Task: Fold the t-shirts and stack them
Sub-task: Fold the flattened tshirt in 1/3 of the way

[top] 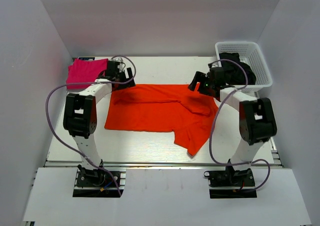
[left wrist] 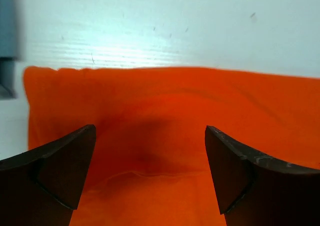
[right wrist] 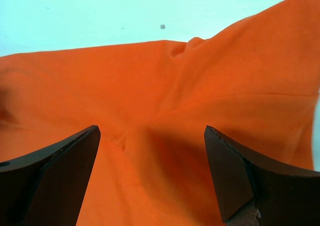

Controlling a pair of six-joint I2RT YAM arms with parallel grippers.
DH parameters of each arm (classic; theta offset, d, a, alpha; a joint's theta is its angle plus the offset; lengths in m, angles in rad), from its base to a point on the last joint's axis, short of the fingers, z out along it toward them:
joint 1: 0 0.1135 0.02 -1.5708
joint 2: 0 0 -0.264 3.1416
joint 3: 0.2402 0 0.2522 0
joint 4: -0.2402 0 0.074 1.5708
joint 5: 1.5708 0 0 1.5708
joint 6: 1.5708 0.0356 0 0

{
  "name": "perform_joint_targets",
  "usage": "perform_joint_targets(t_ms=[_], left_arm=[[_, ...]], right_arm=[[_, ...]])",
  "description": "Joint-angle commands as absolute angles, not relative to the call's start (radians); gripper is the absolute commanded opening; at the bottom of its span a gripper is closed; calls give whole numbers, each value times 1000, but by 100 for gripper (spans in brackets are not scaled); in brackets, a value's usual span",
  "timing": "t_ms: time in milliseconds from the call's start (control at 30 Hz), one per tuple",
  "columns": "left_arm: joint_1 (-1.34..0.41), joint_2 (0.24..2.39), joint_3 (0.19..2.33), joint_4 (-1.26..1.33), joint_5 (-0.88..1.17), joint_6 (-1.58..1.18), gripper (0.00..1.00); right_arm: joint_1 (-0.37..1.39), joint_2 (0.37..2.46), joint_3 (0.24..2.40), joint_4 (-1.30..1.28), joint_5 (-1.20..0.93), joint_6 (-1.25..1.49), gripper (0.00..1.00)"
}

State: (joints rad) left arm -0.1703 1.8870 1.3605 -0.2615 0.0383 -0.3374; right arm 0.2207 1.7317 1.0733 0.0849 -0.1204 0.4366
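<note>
The bright orange cloth t-shirt (top: 160, 111) lies spread across the middle of the white bench (top: 140, 146) in the top view, with a folded magenta-pink t-shirt (top: 85, 71) at upper left. The wrist views show the left fingers (left wrist: 55, 176) and right fingers (right wrist: 235, 181) spread wide and empty, with orange cloth filling the gap.

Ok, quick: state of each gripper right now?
Left gripper: jaws open, empty, over the orange t-shirt.
Right gripper: jaws open, empty, over the same shirt.
</note>
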Motion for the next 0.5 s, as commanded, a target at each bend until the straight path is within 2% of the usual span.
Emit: perform_joint_targets(t_ms=[0,300,467], left_arm=[[-163,1924,1387,-281,110,-305,100],[-101,2054,1378,-478,-11,-334,100],[-67,2074,1353,-479,3,-345,100]], right_arm=[[213,1842,1185,54,-159,446,90],[166,2003,1301,-87,-104,495,90],[144,2091,1347,-107,-112,520,90]])
